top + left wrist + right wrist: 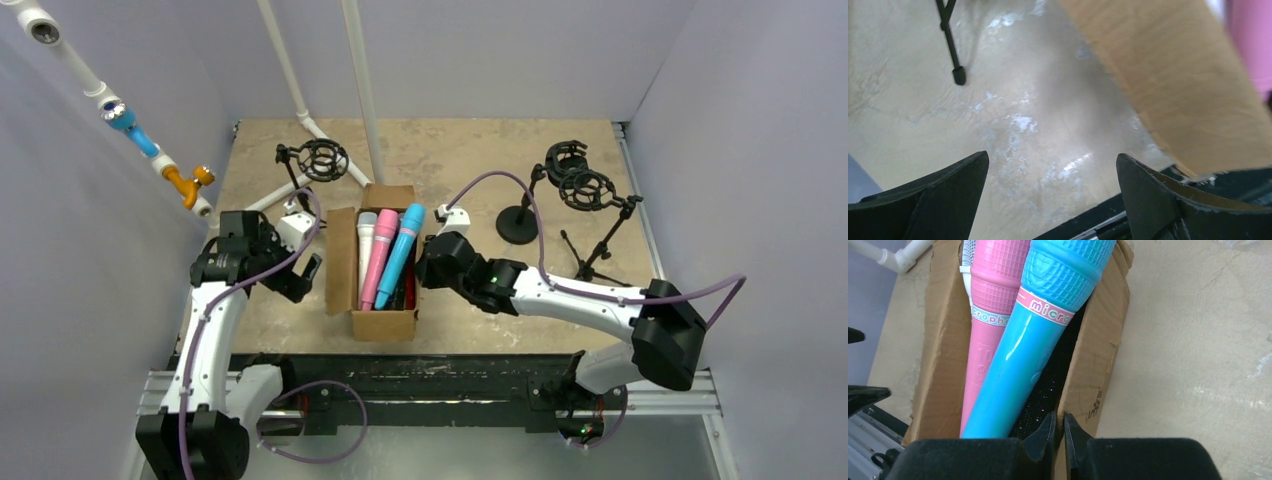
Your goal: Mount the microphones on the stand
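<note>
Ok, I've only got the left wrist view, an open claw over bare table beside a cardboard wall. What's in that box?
Observer: The brown cardboard box holds a white plastic microphone, a pink plastic microphone and a blue plastic microphone.
Operator: Where's the right claw?
Observer: The right claw is shut at the box's right-hand wall, no microphone in it.
Operator: Any stands loaded?
Observer: No, the three black shock-mount stands are empty.
</note>
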Tool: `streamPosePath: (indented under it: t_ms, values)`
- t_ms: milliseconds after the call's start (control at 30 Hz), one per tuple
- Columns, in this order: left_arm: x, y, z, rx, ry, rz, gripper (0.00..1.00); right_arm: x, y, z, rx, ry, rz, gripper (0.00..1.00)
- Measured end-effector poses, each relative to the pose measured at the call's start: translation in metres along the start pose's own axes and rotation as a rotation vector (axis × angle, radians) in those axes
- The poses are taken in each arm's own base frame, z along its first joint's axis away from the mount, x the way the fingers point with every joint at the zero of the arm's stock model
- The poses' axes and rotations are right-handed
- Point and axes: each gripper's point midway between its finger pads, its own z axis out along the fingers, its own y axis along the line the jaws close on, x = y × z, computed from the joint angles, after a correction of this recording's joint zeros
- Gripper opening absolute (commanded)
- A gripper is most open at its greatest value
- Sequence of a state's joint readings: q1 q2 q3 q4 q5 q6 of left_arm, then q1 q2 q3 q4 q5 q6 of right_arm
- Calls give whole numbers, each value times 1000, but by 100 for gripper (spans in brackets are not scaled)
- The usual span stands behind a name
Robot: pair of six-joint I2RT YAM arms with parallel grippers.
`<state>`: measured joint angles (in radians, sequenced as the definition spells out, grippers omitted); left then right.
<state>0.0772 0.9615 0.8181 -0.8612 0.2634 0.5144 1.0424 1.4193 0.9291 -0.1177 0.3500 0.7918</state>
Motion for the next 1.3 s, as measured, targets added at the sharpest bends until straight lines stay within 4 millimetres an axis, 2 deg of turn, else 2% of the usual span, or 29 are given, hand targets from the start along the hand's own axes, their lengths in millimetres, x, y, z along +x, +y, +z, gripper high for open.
streamPosePath:
  t_ms: [67,167,233,333,500,667,733,833,1033,1133,1300]
  values:
    - [-4,-15,-15,54,-31,11,100,2,-3,-5,8,11,-5,18]
    - [-18,-34,-34,125,-108,11,100,6,-8,-14,23,38,-27,31]
    - [-28,-45,-43,179,-146,-16,100,7,-10,-20,30,52,-38,39]
    - [-42,-56,-48,259,-177,-80,100,7,-10,-28,29,77,-48,43]
    - [-50,-77,-38,375,-153,-185,100,2,-6,-35,24,89,-44,44]
    - [-59,-100,-33,429,-144,-167,100,0,-10,-32,24,106,-15,43]
    - [-63,-104,-29,429,-141,-158,100,-2,-12,-31,25,109,-1,43]
    - [-66,-105,-21,416,-127,-162,95,-6,-11,-30,11,108,18,43]
    - [-62,-106,-2,373,-60,-161,89,-6,-3,-29,-21,110,36,43]
    - [-60,-112,7,369,-21,-138,82,-3,-3,-22,-18,117,40,41]
    - [-54,-112,21,358,41,-150,47,8,-2,-10,-28,136,52,39]
